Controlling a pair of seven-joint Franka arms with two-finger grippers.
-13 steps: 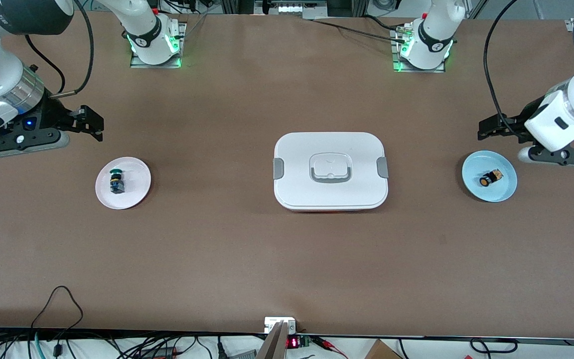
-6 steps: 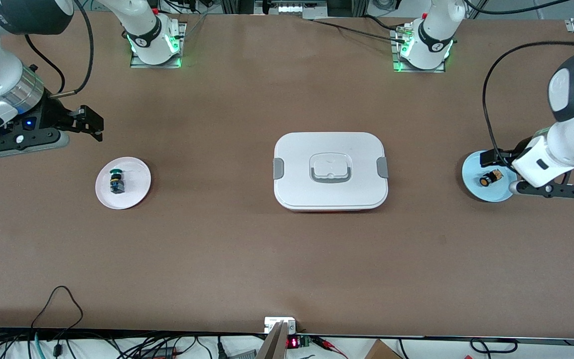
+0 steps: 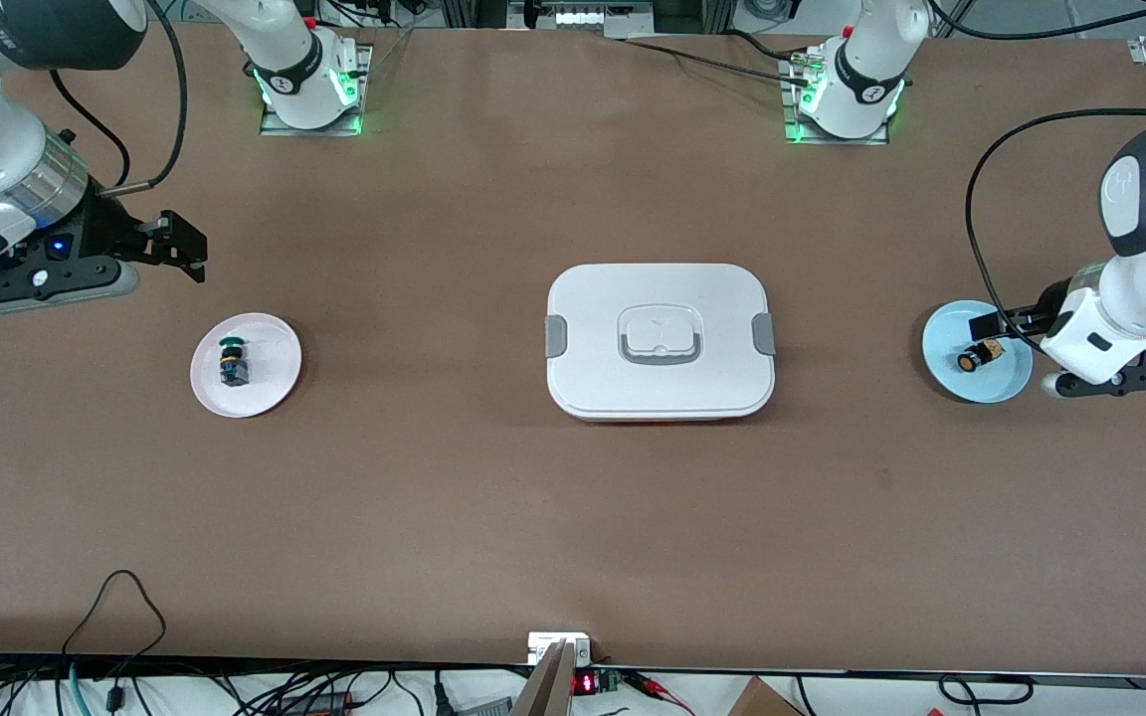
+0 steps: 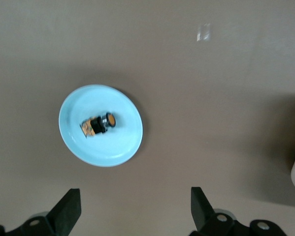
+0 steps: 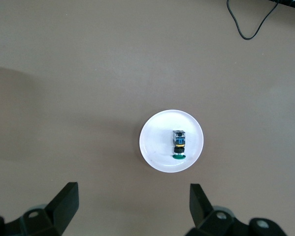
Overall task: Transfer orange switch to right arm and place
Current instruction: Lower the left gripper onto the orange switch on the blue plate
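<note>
The orange switch [image 3: 977, 356] lies on its side on a light blue plate [image 3: 949, 338] toward the left arm's end of the table. In the left wrist view the switch [image 4: 99, 124] rests on the plate [image 4: 118, 143]. My left gripper [image 3: 1006, 324] is open and empty, over the table at the plate's rim, apart from the switch. Its fingers [image 4: 68, 212] stand wide, with bare table between them [image 4: 134, 216]. My right gripper [image 3: 183, 245] is open and empty, and waits over bare table beside a white plate [image 3: 270, 383].
A green-capped switch [image 3: 233, 362] lies on its side on the white plate, also in the right wrist view [image 5: 179, 145]. A white lidded container [image 3: 660, 341] with grey latches sits at mid-table. Cables lie along the table's front edge.
The left arm has swung down toward the blue plate, bringing its open gripper to the plate's rim. The right arm has not moved.
</note>
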